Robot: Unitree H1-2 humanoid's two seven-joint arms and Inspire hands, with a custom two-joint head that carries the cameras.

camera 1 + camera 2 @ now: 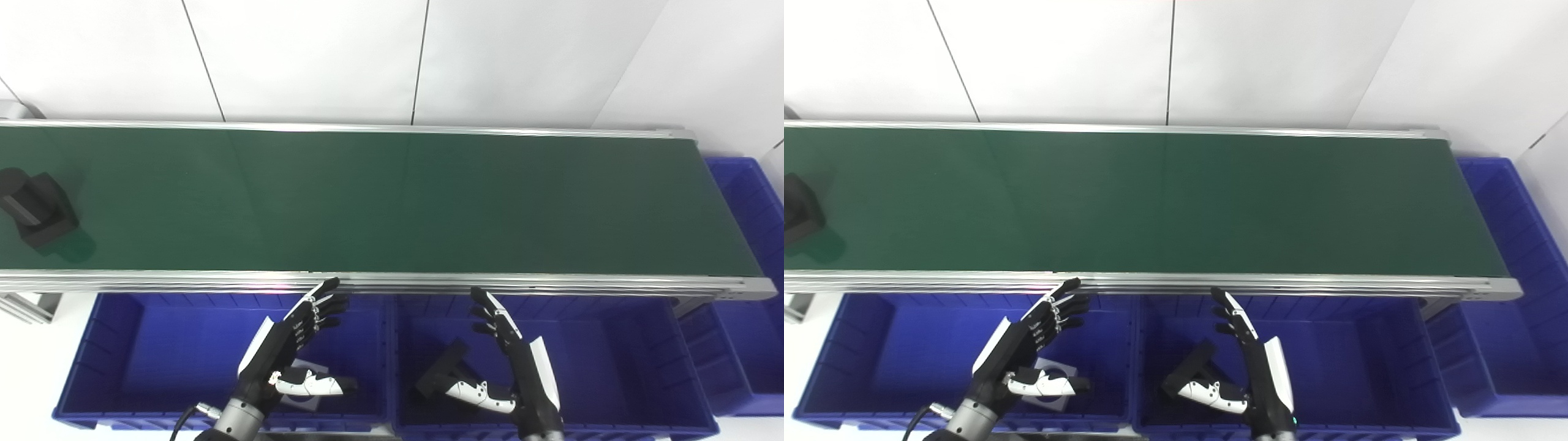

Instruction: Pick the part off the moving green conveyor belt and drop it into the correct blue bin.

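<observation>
Black against the green belt (392,202), the part (38,207) sits well off to the left of both sets of fingers — not yet picked. Left hand (288,343) and right hand (511,355) hover over the blue bins (551,422) just short of the belt's near rail, fingers spread, holding nothing. Each bin below them holds a piece; grab and drop remain.

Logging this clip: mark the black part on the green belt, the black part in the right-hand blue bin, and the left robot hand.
Black part on belt (37,208), left eye view, body.
Black part in bin (444,367), left eye view, top.
Left robot hand (288,346), left eye view, palm.
</observation>
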